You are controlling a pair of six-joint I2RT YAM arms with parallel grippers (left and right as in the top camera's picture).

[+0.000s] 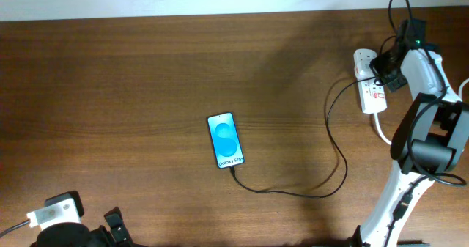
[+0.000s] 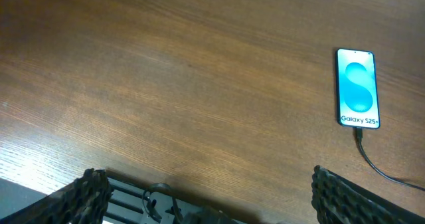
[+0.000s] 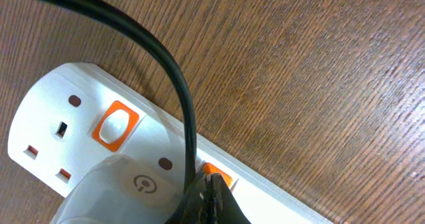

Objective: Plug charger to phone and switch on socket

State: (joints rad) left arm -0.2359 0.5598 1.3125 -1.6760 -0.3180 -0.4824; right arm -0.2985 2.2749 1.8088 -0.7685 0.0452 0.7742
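The socket (image 1: 370, 86) lies right under the right gripper (image 3: 211, 197); its fingers are pinched together, tip at the orange switch (image 3: 218, 176); the charger (image 1: 333, 152) sits in the socket, its cable running to the phone (image 1: 225, 140), far to the left; the left gripper (image 2: 212, 194) is wide, empty; the tip could slip off the small switch and push the socket instead.

phone (image 2: 358, 88) screen — "Galaxy S25+" in dark letters along its bottom edge, clear in the left wrist view; the same line overhead, tiny. charger plug (image 3: 126, 187), pale top — embossed ring sign, power-type icon. socket (image 3: 46, 127): red print seen overhead, too small to read.
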